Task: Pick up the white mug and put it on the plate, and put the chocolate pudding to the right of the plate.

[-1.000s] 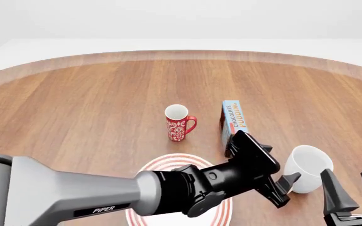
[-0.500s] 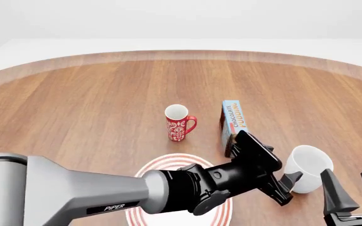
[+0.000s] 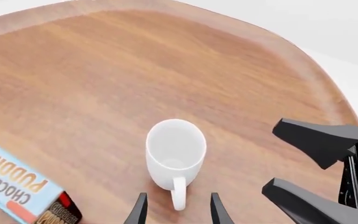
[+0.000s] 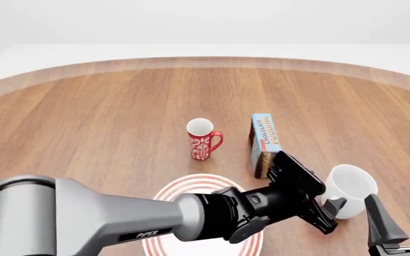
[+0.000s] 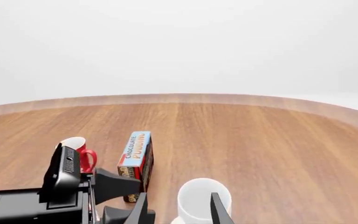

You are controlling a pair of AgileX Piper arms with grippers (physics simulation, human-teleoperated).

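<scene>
The white mug [image 4: 350, 188] stands upright at the table's right, its handle [image 3: 177, 198] turned toward my left gripper [image 4: 332, 215]. That gripper reaches across the plate [image 4: 190, 186] and is open, one finger on each side of the handle without closing on it. In the left wrist view the mug [image 3: 175, 153] sits just ahead of the fingertips [image 3: 138, 212]. The chocolate pudding [image 4: 264, 137] stands upright behind and left of the mug. My right gripper [image 4: 396, 205] hangs open near the mug's right, holding nothing. The right wrist view shows the mug [image 5: 201, 199] and pudding [image 5: 135, 156].
A red mug [image 4: 203, 140] with a white pattern stands left of the pudding, behind the plate. My left arm [image 4: 119, 218] covers most of the plate. The table's curved far edge [image 4: 205, 61] runs across the back.
My left gripper has slid further right, bringing its fingers around the white mug's handle. The right gripper has dropped slightly lower. The mugs, pudding and plate have stayed put.
</scene>
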